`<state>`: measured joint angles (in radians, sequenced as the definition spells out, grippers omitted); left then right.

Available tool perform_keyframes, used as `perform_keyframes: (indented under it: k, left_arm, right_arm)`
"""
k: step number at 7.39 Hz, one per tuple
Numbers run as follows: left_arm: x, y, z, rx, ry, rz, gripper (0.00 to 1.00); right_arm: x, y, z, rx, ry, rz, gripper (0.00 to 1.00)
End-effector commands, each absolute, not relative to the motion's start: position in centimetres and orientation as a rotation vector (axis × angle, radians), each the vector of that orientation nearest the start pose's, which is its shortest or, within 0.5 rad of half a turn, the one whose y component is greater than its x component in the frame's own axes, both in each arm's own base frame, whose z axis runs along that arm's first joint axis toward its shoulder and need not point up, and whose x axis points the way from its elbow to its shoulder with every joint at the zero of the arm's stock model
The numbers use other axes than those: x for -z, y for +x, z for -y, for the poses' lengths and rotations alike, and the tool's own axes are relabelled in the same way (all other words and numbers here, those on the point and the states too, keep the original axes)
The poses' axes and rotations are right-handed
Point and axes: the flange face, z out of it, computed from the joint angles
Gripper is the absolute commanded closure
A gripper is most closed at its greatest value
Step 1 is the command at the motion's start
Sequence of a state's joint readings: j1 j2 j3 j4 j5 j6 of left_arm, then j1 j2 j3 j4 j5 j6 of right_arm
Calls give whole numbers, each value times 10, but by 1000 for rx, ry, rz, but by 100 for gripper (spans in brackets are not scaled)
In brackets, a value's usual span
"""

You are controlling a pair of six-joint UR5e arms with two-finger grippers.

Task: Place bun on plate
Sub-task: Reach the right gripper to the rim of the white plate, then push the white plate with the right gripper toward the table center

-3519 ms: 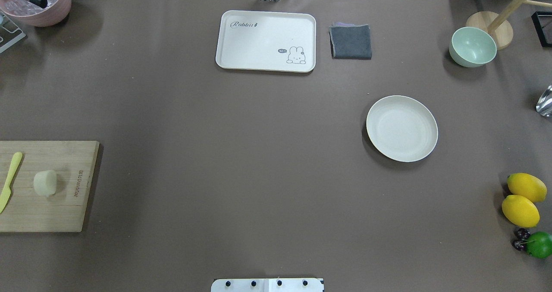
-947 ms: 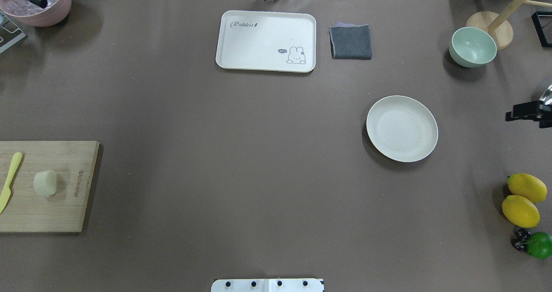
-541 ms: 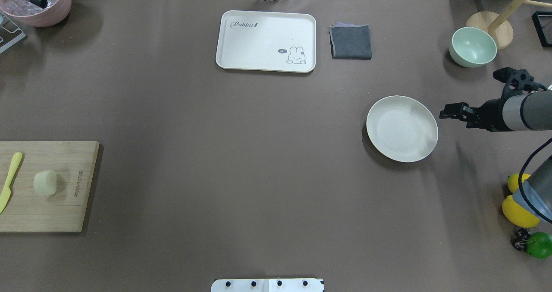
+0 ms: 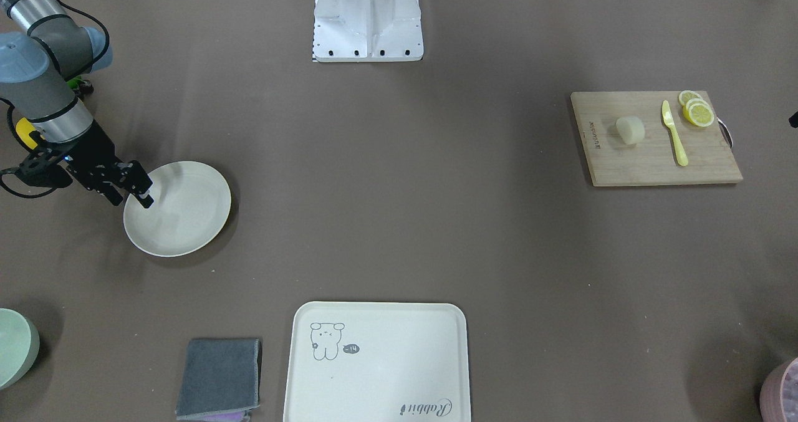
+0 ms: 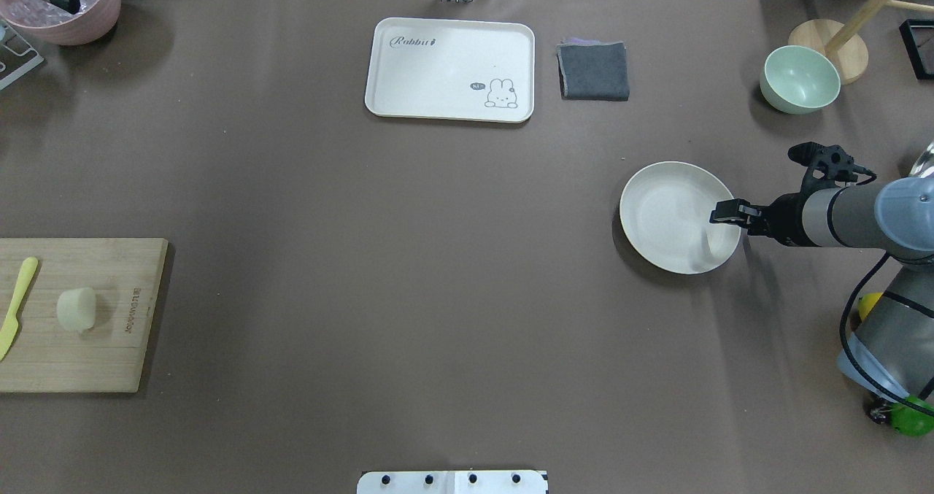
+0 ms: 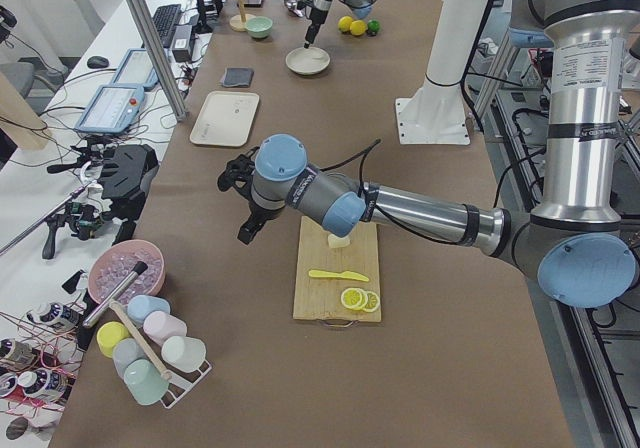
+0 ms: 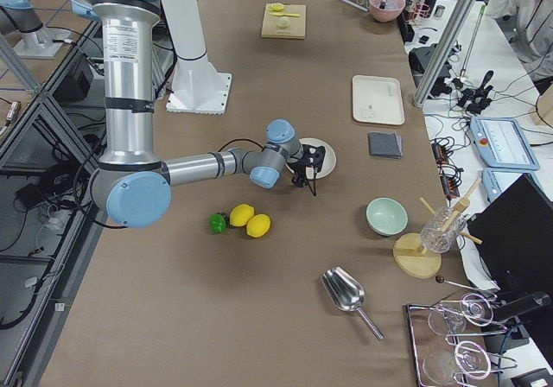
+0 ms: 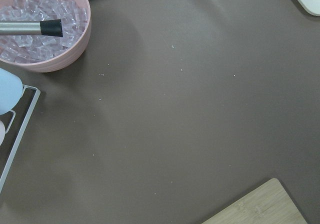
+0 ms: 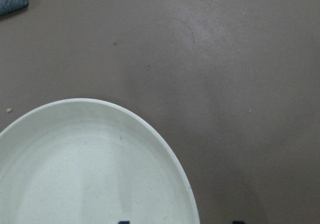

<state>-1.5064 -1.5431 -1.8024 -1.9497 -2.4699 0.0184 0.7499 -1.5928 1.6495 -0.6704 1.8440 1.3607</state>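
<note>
Lying sideways on board point(image 5: 109, 355), bun point(image 5: 76, 309), flat end toward plate point(image 5: 657, 187)

Overhead, the right arm point(image 5: 846, 217) hides most of the lemons point(image 5: 867, 305); left gripper point(image 6: 244, 234) too small to judge.

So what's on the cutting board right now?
The bun, a yellow knife and lemon slices lie on the board. In the left side view the left arm hides part of the bun.
</note>
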Motion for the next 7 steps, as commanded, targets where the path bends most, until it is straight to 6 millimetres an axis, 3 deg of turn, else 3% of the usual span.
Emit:
perform_keyframes:
  k: [1, 3, 4, 6, 7]
  left_arm:
    - [-504, -24, 493, -338, 525, -887, 2]
    - [-504, -24, 493, -317, 515, -892, 2]
    - [-499, -23, 496, -309, 518, -895, 2]
    - [-498, -23, 498, -302, 515, -897, 2]
    - [-495, -23, 500, -294, 516, -899, 2]
  right_arm:
    - [-538, -307, 426, -359, 219, 965, 100]
    - [-522, -306, 424, -354, 230, 989, 100]
    - [-501, -308, 425, -369, 221, 993, 100]
    - [-400, -329, 434, -472, 155, 1022, 100]
    - [-363, -355, 434, -527, 127, 1057, 100]
